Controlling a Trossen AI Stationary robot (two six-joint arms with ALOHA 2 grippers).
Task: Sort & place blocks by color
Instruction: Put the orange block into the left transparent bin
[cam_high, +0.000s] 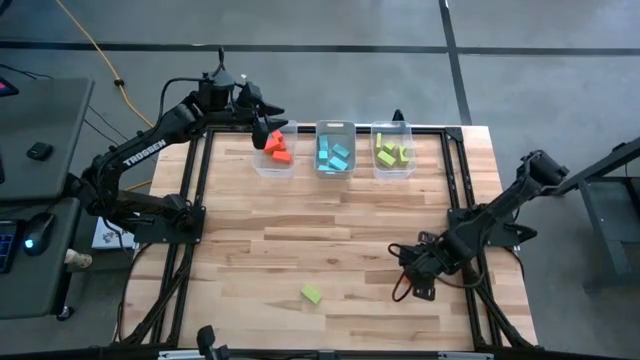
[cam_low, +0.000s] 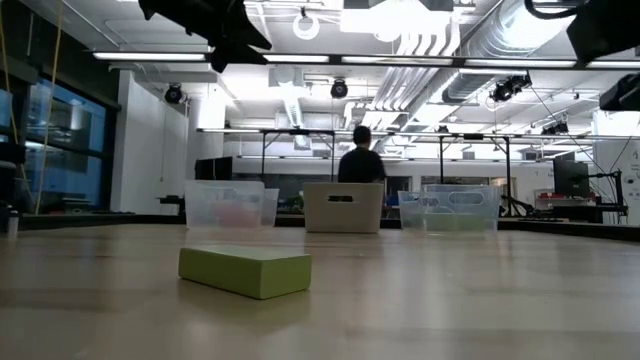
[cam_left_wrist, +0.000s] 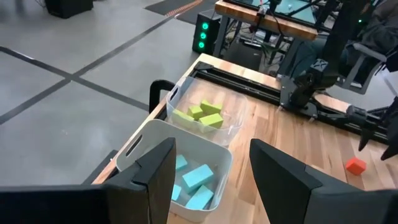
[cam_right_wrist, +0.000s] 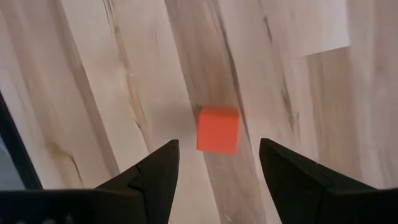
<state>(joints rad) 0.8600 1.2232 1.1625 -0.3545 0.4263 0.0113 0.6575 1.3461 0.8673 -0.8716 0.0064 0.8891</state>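
Observation:
Three clear bins stand in a row at the far edge: red-orange blocks (cam_high: 276, 148) in the left one, light blue blocks (cam_high: 335, 152) in the middle, yellow-green blocks (cam_high: 393, 152) in the right. My left gripper (cam_high: 266, 118) hovers open above the left bin's far side; its wrist view shows the blue blocks (cam_left_wrist: 196, 180) and yellow-green blocks (cam_left_wrist: 204, 116) beyond it. My right gripper (cam_right_wrist: 217, 148) is open near the table's right near corner, pointing down over a red-orange cube (cam_right_wrist: 218, 129) that lies flat on the wood between its fingers, untouched. One yellow-green block (cam_high: 312, 294) lies flat near the near edge.
The arms' black frame rails (cam_high: 196, 190) run along the table's left and right sides. In the low view the lone yellow-green block (cam_low: 245, 270) lies in front and the bins (cam_low: 343, 207) stand behind it. A person (cam_low: 358, 160) stands in the room beyond.

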